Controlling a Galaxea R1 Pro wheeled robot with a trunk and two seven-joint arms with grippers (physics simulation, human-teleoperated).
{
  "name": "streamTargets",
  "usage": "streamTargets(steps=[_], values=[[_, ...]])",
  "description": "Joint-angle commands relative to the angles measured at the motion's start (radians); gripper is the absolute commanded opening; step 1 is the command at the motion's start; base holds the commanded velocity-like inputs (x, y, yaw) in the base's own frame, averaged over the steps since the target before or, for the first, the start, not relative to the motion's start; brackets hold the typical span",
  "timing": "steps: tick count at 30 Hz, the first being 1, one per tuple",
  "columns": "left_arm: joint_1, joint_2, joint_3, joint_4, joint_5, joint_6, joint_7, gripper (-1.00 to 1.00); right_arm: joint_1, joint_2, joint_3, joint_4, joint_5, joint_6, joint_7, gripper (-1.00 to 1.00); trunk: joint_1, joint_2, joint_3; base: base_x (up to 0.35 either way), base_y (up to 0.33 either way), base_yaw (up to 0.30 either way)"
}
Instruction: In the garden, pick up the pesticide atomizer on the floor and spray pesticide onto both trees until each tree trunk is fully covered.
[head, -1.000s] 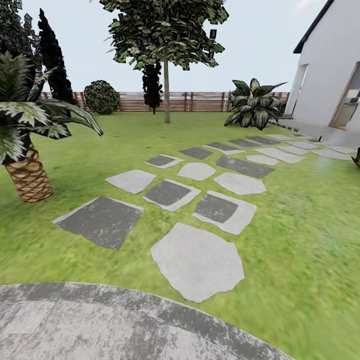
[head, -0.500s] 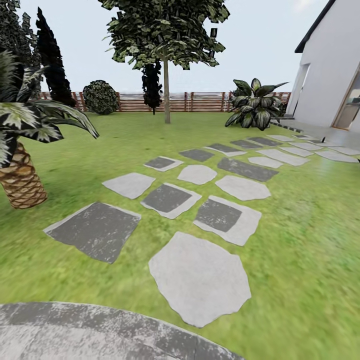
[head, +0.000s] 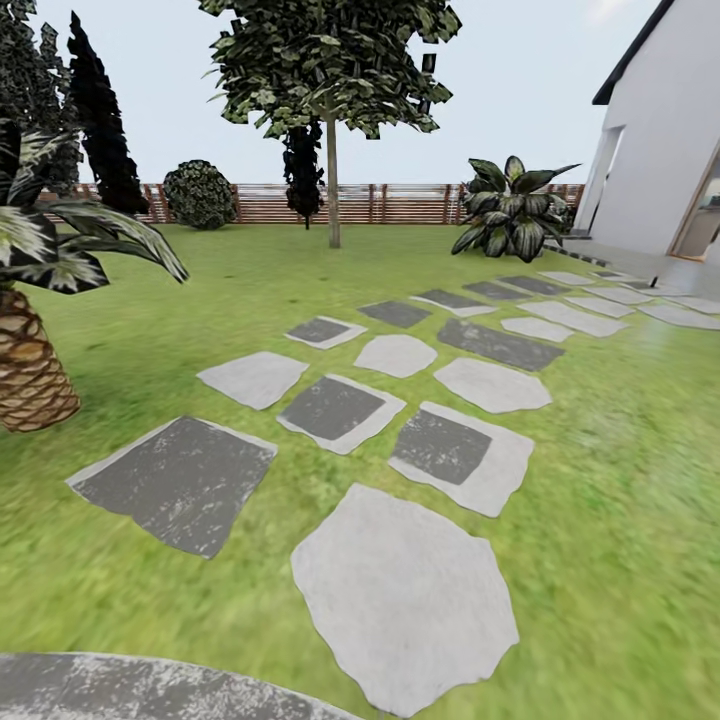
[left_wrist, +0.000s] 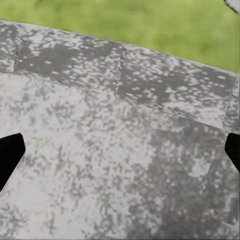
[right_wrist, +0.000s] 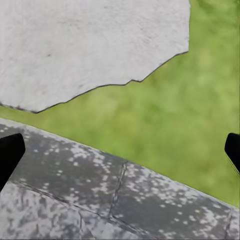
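Robot in transit over the garden floor, atomizer not located in any view, so the step in hand is judged as search and approach.

Left gripper (left_wrist: 120, 155): dark fingertips at the two picture edges, spread wide, nothing between them; directly beneath it lies mottled grey curved paving (left_wrist: 115, 150), with a green grass strip (left_wrist: 150, 25) beyond the fingertips. Right gripper (right_wrist: 120, 150): fingertips likewise wide apart and empty; the same mottled paving's edge (right_wrist: 100, 200) is under it, and a light grey irregular stone slab (right_wrist: 85, 45) sits ahead of the fingertips across grass.

Head view: stepping-stone path of light and dark grey slabs (head: 400, 590) runs ahead toward the white house (head: 660, 150). One tree with a bare straight grey-brown trunk (head: 333, 185) and blocky green crown stands far ahead of both grippers, in front of the brown slat fence (head: 390, 203). A striped palm plant with a scaly brown base (head: 30, 370) is off to the left arm's side.

Doing it well, as a judgement: scan slab surfaces and the grass seams for a tiny black bottle with a red top, drive slowly, keep both grippers spread and low, and close in only once the bottle is centred between one gripper's fingertips.
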Motion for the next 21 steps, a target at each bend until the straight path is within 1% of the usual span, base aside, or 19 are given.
streamTargets(steps=[1,21], values=[[0.0,0.0,0.0,0.0,0.0,0.0,0.0,1.0,0.0,0.0,0.0,0.0,0.0,0.0,0.0,1.0,0.0,0.0,0.0,0.34,0.0,0.0],[0.0,0.0,0.0,0.0,0.0,0.0,0.0,1.0,0.0,0.0,0.0,0.0,0.0,0.0,0.0,1.0,0.0,0.0,0.0,0.34,0.0,0.0]])
